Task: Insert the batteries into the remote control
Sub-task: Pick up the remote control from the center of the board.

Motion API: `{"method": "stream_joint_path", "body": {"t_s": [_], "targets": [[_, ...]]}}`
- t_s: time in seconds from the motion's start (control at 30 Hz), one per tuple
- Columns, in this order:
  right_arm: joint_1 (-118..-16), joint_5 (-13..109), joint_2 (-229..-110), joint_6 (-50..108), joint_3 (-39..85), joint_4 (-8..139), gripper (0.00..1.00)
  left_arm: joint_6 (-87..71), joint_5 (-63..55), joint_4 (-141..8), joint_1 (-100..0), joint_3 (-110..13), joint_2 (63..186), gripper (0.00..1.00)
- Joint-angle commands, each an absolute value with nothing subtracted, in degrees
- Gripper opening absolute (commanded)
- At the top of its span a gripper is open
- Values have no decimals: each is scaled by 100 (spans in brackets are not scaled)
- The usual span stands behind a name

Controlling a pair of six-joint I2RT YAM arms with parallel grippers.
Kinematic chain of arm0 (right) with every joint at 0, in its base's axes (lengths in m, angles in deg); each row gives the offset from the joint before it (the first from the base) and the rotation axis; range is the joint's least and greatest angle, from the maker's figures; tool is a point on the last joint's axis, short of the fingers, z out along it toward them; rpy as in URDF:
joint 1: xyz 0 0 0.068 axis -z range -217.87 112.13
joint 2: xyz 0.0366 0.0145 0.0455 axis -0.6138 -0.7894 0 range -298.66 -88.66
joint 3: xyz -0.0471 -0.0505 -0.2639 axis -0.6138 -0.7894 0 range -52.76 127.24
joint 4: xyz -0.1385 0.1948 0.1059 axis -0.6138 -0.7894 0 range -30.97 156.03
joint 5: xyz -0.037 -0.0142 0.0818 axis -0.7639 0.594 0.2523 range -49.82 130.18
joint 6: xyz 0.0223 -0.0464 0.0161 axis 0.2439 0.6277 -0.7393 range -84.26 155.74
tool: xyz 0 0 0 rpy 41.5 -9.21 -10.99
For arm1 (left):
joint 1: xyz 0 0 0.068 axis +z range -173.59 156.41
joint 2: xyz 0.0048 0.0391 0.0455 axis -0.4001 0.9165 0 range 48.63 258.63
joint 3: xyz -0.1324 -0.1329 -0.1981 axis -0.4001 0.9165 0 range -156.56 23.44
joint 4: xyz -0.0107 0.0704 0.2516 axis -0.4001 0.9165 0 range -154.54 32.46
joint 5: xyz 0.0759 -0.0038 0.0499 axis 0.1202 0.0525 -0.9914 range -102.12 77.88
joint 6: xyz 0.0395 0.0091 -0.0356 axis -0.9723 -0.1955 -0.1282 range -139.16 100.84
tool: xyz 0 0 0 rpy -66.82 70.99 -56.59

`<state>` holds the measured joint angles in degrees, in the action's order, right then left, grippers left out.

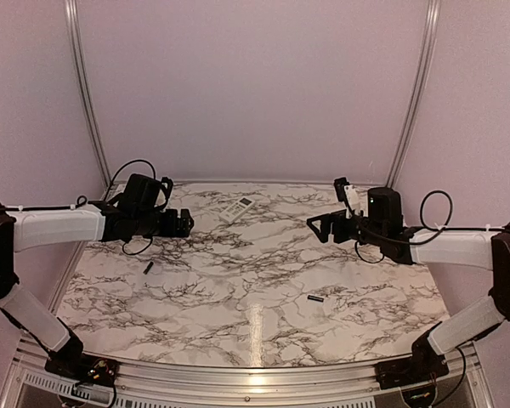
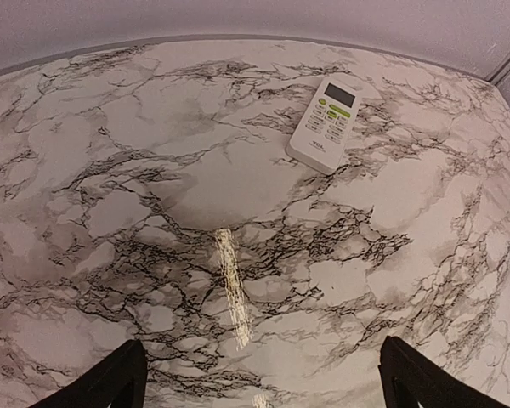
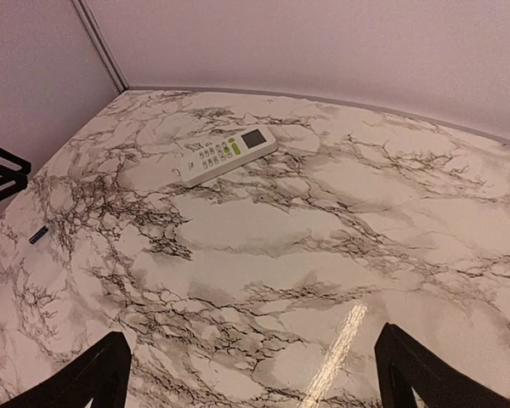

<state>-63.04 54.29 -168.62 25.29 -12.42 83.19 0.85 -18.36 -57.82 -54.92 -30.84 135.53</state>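
Note:
The white remote control (image 1: 236,206) lies face up at the back middle of the marble table, its grey display and buttons showing (image 2: 327,123) (image 3: 225,155). One black battery (image 1: 149,267) lies on the left side of the table and also appears in the right wrist view (image 3: 39,235). The other battery (image 1: 316,299) lies front right. My left gripper (image 1: 188,223) (image 2: 263,387) hovers open left of the remote, holding nothing. My right gripper (image 1: 316,229) (image 3: 255,382) hovers open to the remote's right, also holding nothing. Both point toward the table's middle.
A small pale piece (image 1: 331,307), hard to make out against the marble, lies just right of the front-right battery. Pink walls with metal posts (image 1: 412,93) close in the table's back and sides. A metal rail (image 1: 255,374) runs along the near edge.

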Motion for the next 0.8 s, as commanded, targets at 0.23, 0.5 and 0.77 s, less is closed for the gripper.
{"method": "stream_joint_path", "body": {"t_s": [0.23,0.5,0.77], "targets": [[-5679,6284,-16482,2338,-1676,8736,99,-781,-1975,-5252,-5601,-4889,14913,99],[-5502,6499,-16123,2380,-1965,8757,99,-1413,-1372,-4733,-5608,-6455,16163,99],[-5479,6479,-16129,2334,-2027,8763,99,-1795,-1231,-4403,-5662,-7555,17317,99]]}}
